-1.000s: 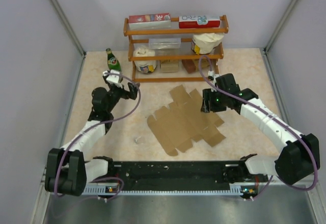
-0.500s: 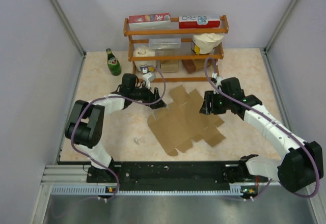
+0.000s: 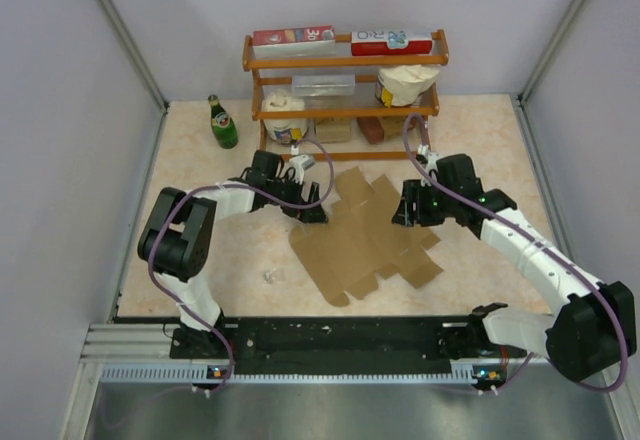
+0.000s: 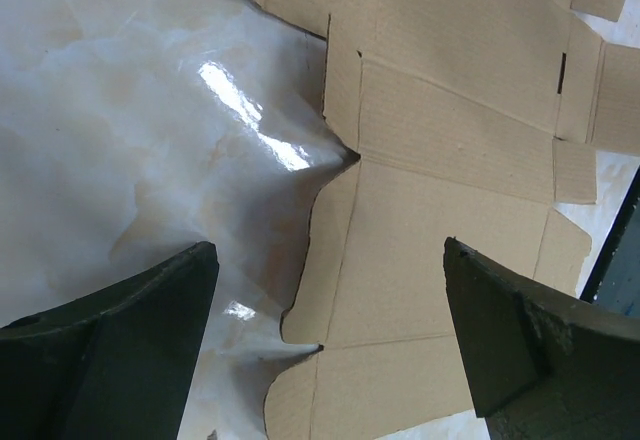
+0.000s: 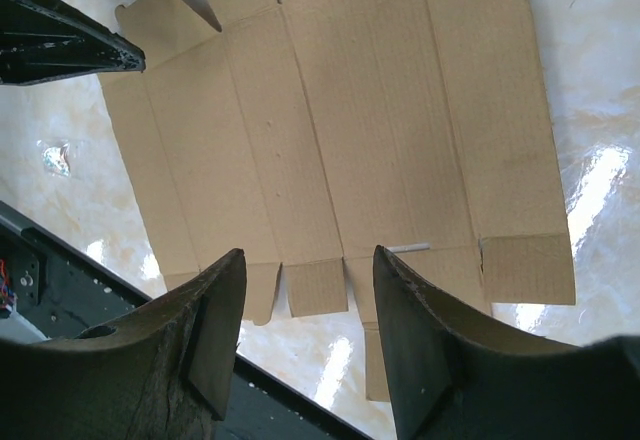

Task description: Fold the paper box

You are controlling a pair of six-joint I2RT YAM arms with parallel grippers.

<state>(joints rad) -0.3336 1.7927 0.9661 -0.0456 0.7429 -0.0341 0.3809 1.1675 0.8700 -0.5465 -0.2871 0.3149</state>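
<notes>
The paper box (image 3: 365, 240) is a flat kraft-brown die-cut sheet, lying unfolded on the marbled tabletop with flaps spread out. My left gripper (image 3: 311, 210) hovers over its upper-left edge, jaws wide open. In the left wrist view the sheet (image 4: 450, 160) fills the right side and nothing sits between the left gripper (image 4: 328, 248) fingers. My right gripper (image 3: 405, 208) hangs above the sheet's right edge, open and holding nothing. In the right wrist view the sheet (image 5: 340, 130) lies below the right gripper (image 5: 308, 255), and a left finger (image 5: 70, 40) shows at top left.
A wooden shelf (image 3: 345, 100) stands behind the sheet with printed cartons, a roll, a cup and small blocks. A green bottle (image 3: 222, 123) stands at the back left. A small scrap (image 3: 270, 276) lies left of the sheet. A black rail (image 3: 340, 340) runs along the near edge.
My left arm has swung in from the left side and reached right, bringing its open gripper to the sheet's upper-left edge. The right gripper has hardly moved.
</notes>
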